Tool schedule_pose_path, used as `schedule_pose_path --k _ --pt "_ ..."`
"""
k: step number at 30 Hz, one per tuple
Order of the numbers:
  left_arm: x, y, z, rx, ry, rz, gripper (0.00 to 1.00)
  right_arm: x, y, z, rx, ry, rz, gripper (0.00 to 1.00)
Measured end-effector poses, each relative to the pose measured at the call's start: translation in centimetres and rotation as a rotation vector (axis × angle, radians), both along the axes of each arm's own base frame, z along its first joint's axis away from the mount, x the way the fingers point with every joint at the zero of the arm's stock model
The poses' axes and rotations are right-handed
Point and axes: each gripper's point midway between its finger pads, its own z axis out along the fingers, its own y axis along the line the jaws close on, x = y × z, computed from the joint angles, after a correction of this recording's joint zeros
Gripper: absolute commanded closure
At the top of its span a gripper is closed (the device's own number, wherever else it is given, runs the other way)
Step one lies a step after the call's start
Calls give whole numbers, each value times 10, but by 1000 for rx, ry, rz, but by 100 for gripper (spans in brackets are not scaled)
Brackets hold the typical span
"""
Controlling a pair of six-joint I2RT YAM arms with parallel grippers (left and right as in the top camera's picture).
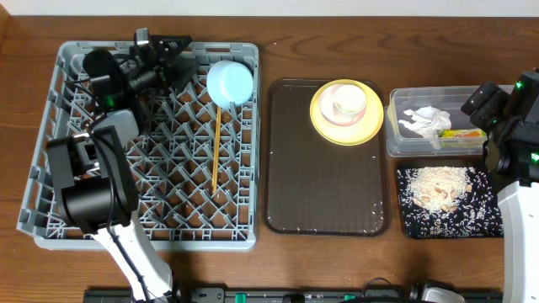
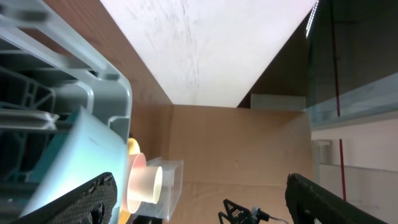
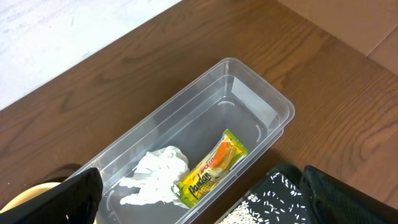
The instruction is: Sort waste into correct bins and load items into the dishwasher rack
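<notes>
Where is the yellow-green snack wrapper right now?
In the right wrist view, the snack wrapper lies inside the clear tub, beside the crumpled napkin; overhead, that tub sits on the table's right side, just beyond the black tray.

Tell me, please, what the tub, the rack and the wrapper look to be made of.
Tub: clear, glossy plastic, with see-through walls that glint.
Rack: grey moulded plastic, matte, formed as a stiff lattice of pegs.
Wrapper: shiny printed film, probably plastic or foil, since it creases and catches the light.
</notes>
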Motion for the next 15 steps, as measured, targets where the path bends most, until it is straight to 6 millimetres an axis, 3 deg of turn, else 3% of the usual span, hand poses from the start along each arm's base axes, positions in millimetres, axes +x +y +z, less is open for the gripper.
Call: schedule_pose_path --k 10,13,15 --pt "0 11 1 0 -2 21 10 0 0 0 0 0 0 1" --pt "2 12 12 6 -22 42 10 0 0 0 0 0 0 1" --pt "2 13 31 15 -52 71 10 0 0 0 0 0 0 1"
